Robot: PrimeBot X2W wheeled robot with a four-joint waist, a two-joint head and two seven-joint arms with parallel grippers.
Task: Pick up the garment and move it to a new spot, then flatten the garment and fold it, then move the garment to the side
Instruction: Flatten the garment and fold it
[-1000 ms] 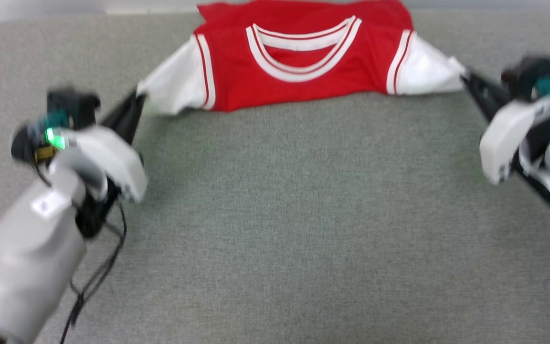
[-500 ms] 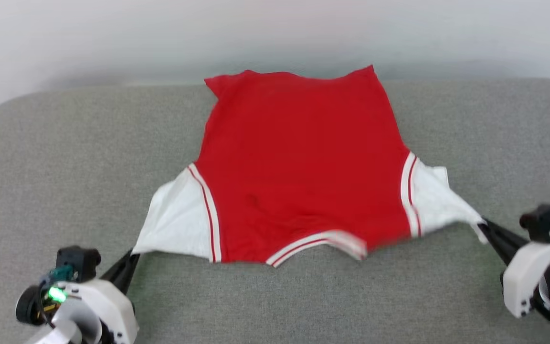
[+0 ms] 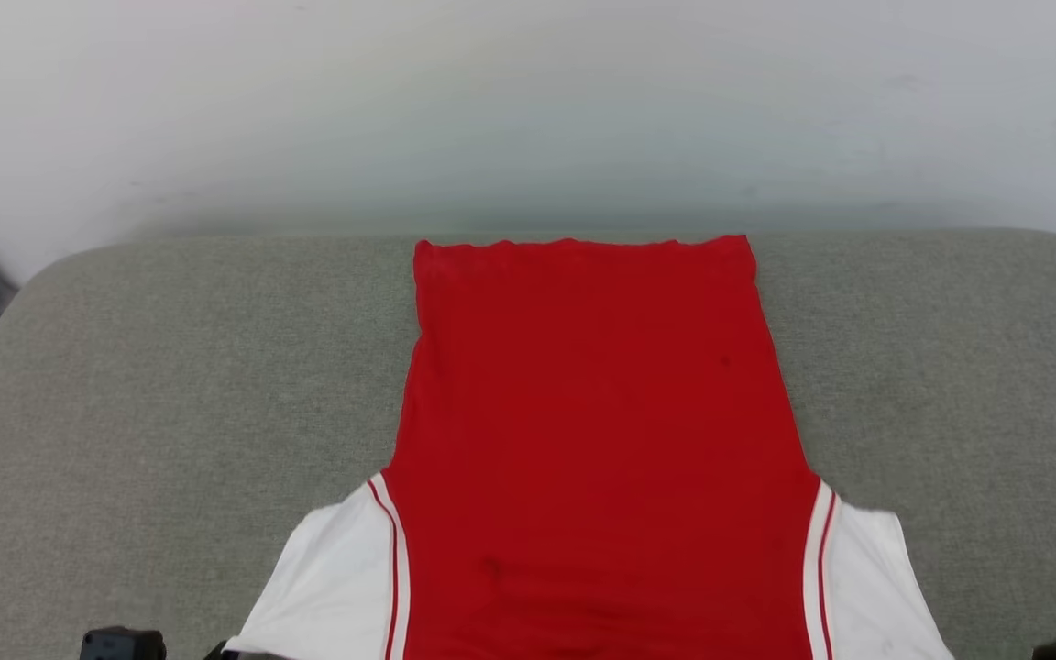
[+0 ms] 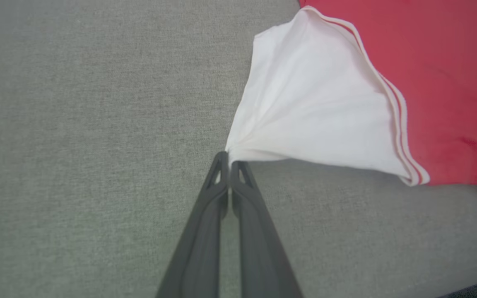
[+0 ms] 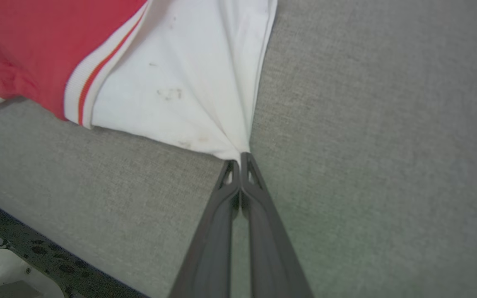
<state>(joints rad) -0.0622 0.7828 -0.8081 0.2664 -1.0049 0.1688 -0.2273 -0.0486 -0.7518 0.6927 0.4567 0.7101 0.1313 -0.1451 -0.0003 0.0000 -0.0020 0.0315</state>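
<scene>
At the near edge of the grey cloth-covered worktop [image 3: 170, 367], the left gripper [image 4: 229, 159] has its two dark fingers pressed tight together on the corner of the left-hand sleeve [image 4: 304, 107], and the white cloth fans away from the pinch in taut creases. The right gripper [image 5: 240, 159] is clamped the same way on the corner of the right-hand sleeve [image 5: 189, 82], which carries a few faint smudges. Both sleeves are drawn outward to a point, and their near edges cast a thin shadow on the worktop. Between them lies the garment [image 3: 601, 440], plain red side up, with white-and-red striped trim where each sleeve joins the body. Its neck end is nearest the robot and runs off the bottom of the head view. The red body stretches away flat and smooth down the middle of the worktop. Its straight hem lies just short of the worktop's far edge. Beyond that edge rises a pale wall [image 3: 528, 110].
</scene>
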